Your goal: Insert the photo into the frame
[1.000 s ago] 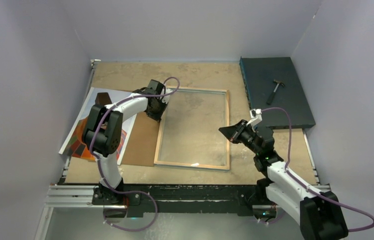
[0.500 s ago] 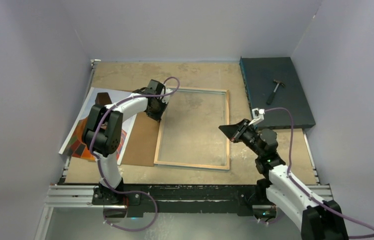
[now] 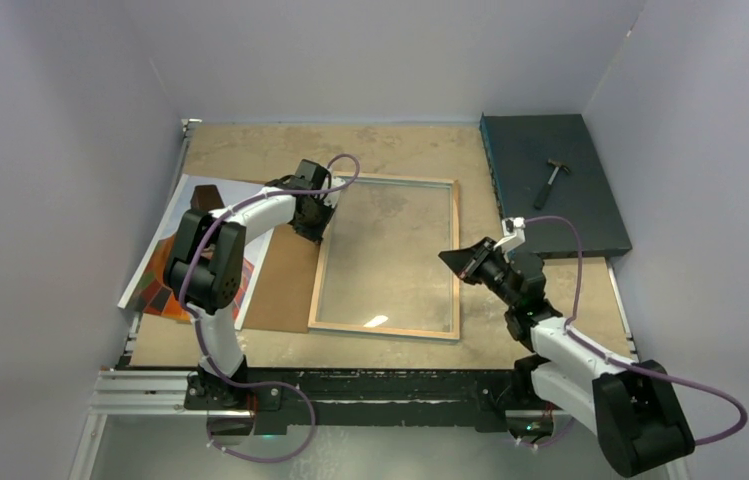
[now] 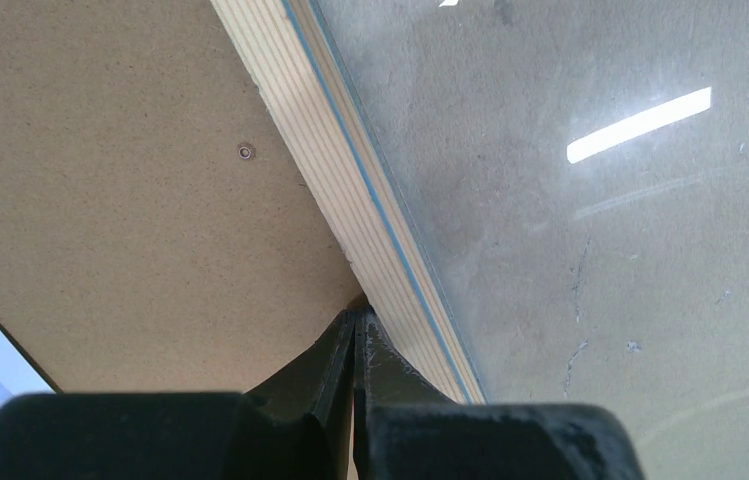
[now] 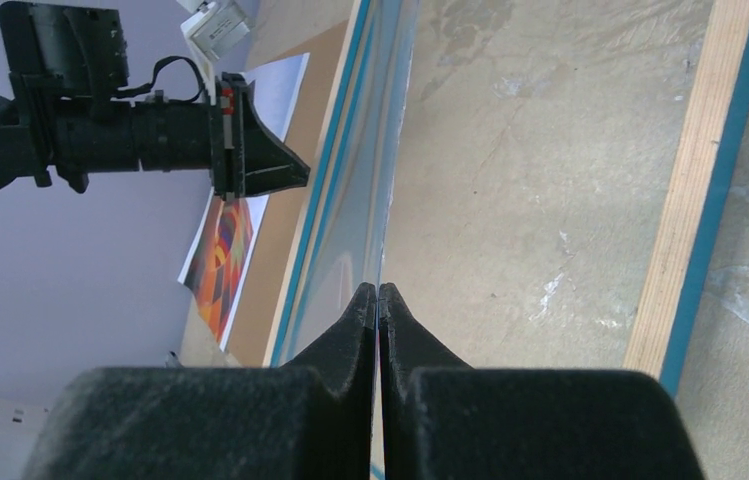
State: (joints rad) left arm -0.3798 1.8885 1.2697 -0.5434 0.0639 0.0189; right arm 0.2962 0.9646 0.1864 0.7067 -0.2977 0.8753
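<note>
The frame lies pale wood side up in the middle of the table, with a clear pane over its opening. My right gripper is at the frame's right rail; in the right wrist view it is shut on the pane's thin raised edge. My left gripper is shut on nothing, its tips against the outer side of the left rail, over the brown backing board. The photo lies at the far left, picture up, partly on the board and under my left arm.
A dark teal slab carrying a small hammer lies at the back right. Grey walls close in the left, back and right sides. The metal rail with both arm bases runs along the near edge.
My right arm's elbow has swung up and slightly left while its gripper stays at the frame's right rail. The light glint on the pane has shifted. The left arm has not moved.
</note>
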